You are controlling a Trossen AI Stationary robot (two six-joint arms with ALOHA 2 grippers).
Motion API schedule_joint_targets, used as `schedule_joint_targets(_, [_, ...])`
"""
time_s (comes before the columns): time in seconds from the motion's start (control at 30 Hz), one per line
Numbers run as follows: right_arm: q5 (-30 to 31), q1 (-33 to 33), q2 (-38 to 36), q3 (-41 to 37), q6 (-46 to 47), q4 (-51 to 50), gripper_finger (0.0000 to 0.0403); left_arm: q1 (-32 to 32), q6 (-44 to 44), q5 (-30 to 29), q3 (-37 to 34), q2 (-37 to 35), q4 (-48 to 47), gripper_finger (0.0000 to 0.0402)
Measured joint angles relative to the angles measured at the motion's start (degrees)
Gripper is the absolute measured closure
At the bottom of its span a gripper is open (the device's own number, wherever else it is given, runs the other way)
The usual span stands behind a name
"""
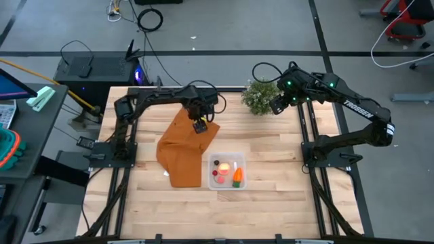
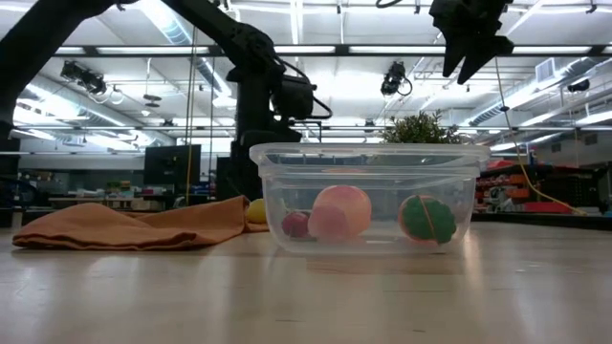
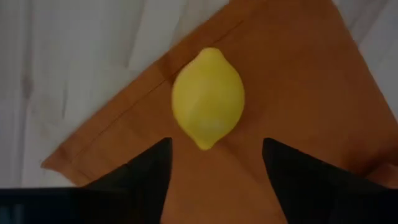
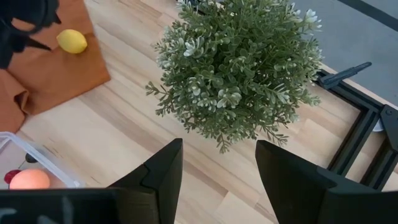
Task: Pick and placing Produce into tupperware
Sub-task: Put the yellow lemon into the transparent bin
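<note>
Left claw [image 3: 214,171] hung open and empty right over the lemon [image 3: 208,98] on the orange cloth [image 1: 182,150], frame centre. Right claw [image 4: 217,168] open over the plant [image 4: 239,65]. Tupperware [image 1: 227,183] lower centre.

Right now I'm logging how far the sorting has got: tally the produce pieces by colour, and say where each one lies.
Yellow: 1, the lemon, on the orange cloth, outside the container.
Red-yellow: 1, the round fruit, in the clear container.
Orange with green top: 1, the carrot, in the container.
Red-pink: 2, a small red piece and a pink piece, in the container.
Dark: 1, a small piece, in the container.
Total: 6
</note>
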Motion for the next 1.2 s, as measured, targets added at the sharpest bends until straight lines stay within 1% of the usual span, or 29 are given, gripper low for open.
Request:
schedule_joint_targets(0.13, [0.0, 0.0, 0.0, 0.0, 0.0, 0.0, 0.0229, -1.0, -0.4, -0.3, 0.0, 1.5, 0.3, 0.0113])
schedule_joint_targets(0.33, [0.0, 0.0, 0.0, 0.0, 0.0, 0.0, 0.0229, -1.4, -0.4, -3.4, 0.0, 2.2, 1.4, 0.009])
schedule_joint_targets(0.47, [-0.1, 0.0, 0.0, 0.0, 0.0, 0.0, 0.0229, -1.4, -0.3, -3.2, 0.0, 2.2, 3.1, 0.0077])
schedule_joint_targets(0.77, [-0.3, 0.0, 0.0, 0.0, 0.0, 0.1, 0.0229, -2.0, 0.1, -2.6, 0.0, 2.7, 4.9, 0.0033])
schedule_joint_targets(0.9, [-0.3, 0.0, 0.0, 0.0, 0.0, 0.2, 0.0229, -1.9, 0.1, -2.5, 0.0, 2.7, 5.1, 0.0024])
schedule_joint_targets(1.2, [-0.4, 0.0, 0.0, 0.0, 0.2, 0.2, 0.0229, -1.8, 1.1, -2.5, 0.0, 3.8, 5.6, 0.0024])
